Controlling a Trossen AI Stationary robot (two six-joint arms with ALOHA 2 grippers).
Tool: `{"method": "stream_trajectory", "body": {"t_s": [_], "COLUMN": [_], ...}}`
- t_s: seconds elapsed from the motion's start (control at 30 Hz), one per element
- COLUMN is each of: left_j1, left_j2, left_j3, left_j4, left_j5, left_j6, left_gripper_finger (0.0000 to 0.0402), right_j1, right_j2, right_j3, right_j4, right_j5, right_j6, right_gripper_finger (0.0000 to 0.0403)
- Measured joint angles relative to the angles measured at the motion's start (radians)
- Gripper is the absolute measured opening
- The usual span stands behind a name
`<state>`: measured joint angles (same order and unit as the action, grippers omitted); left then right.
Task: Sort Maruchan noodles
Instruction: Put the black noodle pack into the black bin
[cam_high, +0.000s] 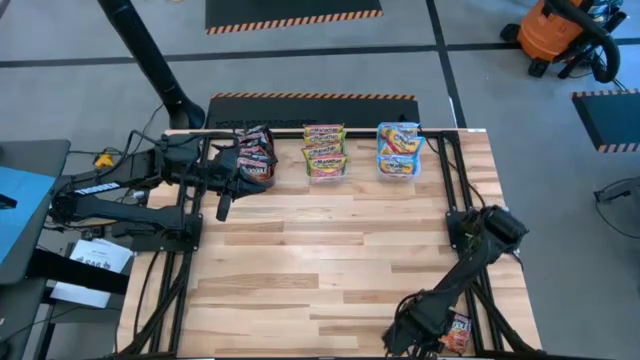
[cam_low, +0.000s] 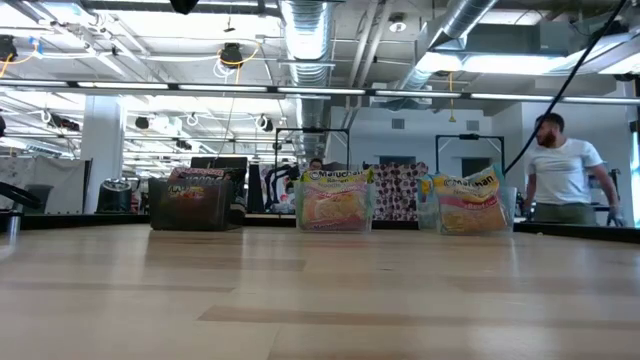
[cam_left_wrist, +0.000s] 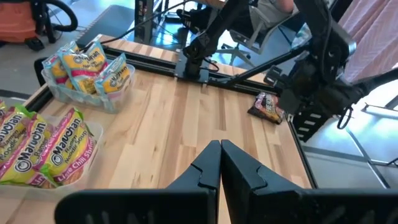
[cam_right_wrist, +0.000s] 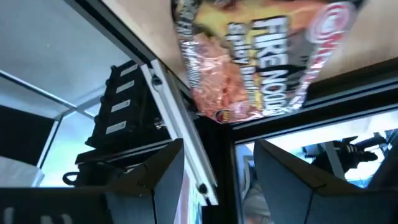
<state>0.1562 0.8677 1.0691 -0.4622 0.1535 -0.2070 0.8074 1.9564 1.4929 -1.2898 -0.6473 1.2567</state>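
Observation:
One dark Maruchan packet (cam_right_wrist: 261, 56) with red and orange print lies flat at the table's near right corner (cam_high: 460, 333), one end over the black frame rail. My right gripper (cam_right_wrist: 221, 171) hangs open just short of it, tilted down, touching nothing (cam_high: 437, 338). The other noodles stand sorted in three tubs along the far edge: dark packets in a black tub (cam_high: 255, 160), yellow-green ones in a clear tub (cam_high: 325, 155), light blue ones in another clear tub (cam_high: 398, 152). My left gripper (cam_left_wrist: 219, 158) is shut and empty, raised beside the black tub (cam_high: 222, 207).
Black frame rails (cam_high: 455, 190) run along the table's left and right sides. A person in a white shirt (cam_low: 565, 170) stands beyond the far right of the table. Bare wood (cam_high: 320, 270) fills the table's middle and near part.

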Motion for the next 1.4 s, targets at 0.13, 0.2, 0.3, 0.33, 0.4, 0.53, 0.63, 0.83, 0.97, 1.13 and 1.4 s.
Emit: {"method": "stream_trajectory", "body": {"t_s": [0.13, 0.2, 0.3, 0.33, 0.4, 0.53, 0.63, 0.83, 0.97, 1.13, 1.4], "left_j1": [0.000, 0.000, 0.000, 0.000, 0.000, 0.000, 0.000, 0.000, 0.000, 0.000, 0.000], "left_j2": [0.000, 0.000, 0.000, 0.000, 0.000, 0.000, 0.000, 0.000, 0.000, 0.000, 0.000], "left_j3": [0.000, 0.000, 0.000, 0.000, 0.000, 0.000, 0.000, 0.000, 0.000, 0.000, 0.000], "left_j4": [0.000, 0.000, 0.000, 0.000, 0.000, 0.000, 0.000, -0.001, -0.005, -0.005, -0.031], "left_j5": [0.000, 0.000, 0.000, 0.000, 0.000, 0.000, 0.000, 0.000, -0.001, -0.001, -0.002], "left_j6": [0.000, 0.000, 0.000, 0.000, 0.000, 0.000, 0.000, 0.000, 0.000, 0.002, 0.010], "left_gripper_finger": [0.0000, 0.0000, 0.0000, 0.0000, 0.0000, 0.0000, 0.0000, 0.0000, 0.0000, 0.0000, 0.0000], "right_j1": [0.011, 0.012, 0.011, 0.011, 0.010, 0.011, 0.008, 0.001, -0.010, -0.025, -0.052], "right_j2": [0.053, 0.071, 0.103, 0.111, 0.123, 0.128, 0.126, 0.120, 0.119, 0.121, 0.124], "right_j3": [0.000, -0.001, -0.003, -0.009, -0.022, -0.082, -0.126, -0.192, -0.224, -0.238, -0.237], "right_j4": [0.039, 0.055, 0.049, 0.052, 0.063, 0.107, 0.117, 0.209, 0.236, 0.245, 0.264], "right_j5": [-0.013, -0.012, -0.011, -0.011, -0.012, -0.012, -0.021, -0.051, -0.074, -0.078, -0.103], "right_j6": [0.000, 0.000, 0.000, 0.000, 0.000, 0.016, 0.052, 0.106, 0.161, 0.187, 0.156], "right_gripper_finger": [0.0219, 0.0219, 0.0219, 0.0219, 0.0219, 0.0219, 0.0219, 0.0208, 0.0169, 0.0100, 0.0007]}}
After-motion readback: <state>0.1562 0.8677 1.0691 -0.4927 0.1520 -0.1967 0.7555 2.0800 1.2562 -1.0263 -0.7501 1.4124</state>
